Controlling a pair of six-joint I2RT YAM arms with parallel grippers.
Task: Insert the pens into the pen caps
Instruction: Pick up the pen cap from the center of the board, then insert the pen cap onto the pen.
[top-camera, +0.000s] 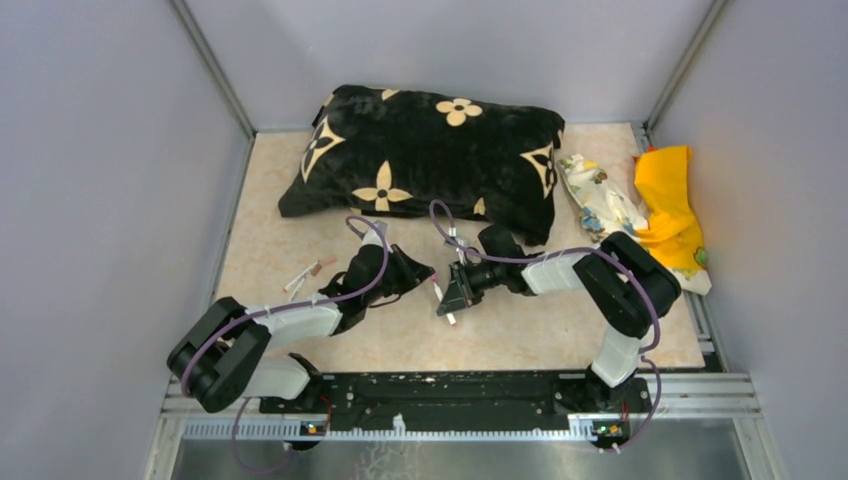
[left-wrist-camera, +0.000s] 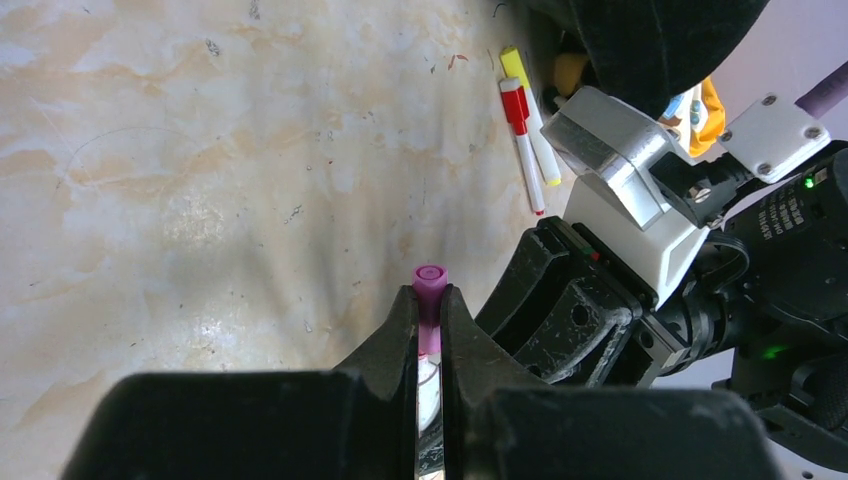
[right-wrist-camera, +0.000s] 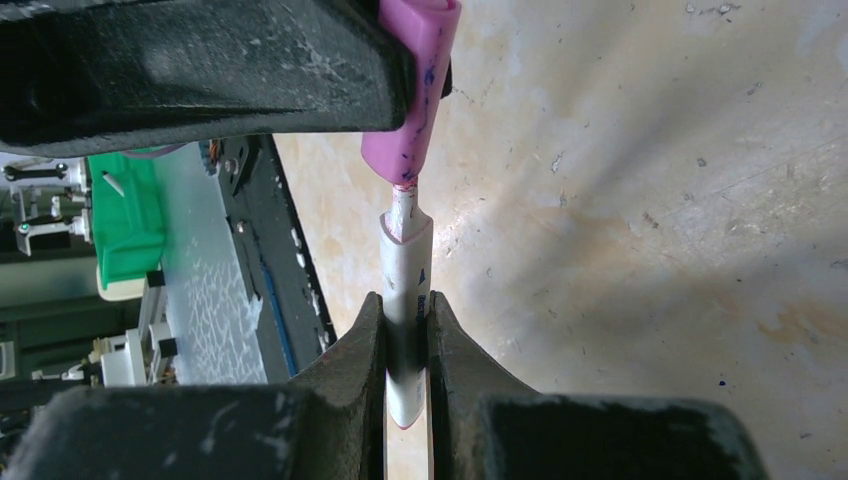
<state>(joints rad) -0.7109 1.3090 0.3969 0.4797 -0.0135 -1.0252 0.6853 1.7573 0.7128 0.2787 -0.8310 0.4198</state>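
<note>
Just in front of the cushion, above the tabletop, the two arms meet nose to nose. The left end effector is pressed together on a pink cap, and the right end effector pinches a white pen around its barrel. The pen's tip sits right at the cap's mouth, barely entered if at all.

From where I stand, the worry is alignment. The cap looks slightly tilted against the pen's line, so a straight push could jam the tip on the rim and bend or smear it. Both holds are narrow pinches on smooth plastic. A firm shove might slide the pen back through the fingers or twist the cap out sideways, and either piece would then drop to the tabletop.

Room is tight only between the two end effectors, which nearly touch. Toward the cushion's right end lie a red-capped pen and a yellow pen, close enough to be swept by a wide swing. Two more loose pens lie off the cushion's near-left corner. Away from the cushion the surface is open as far as the black base rail.
</note>
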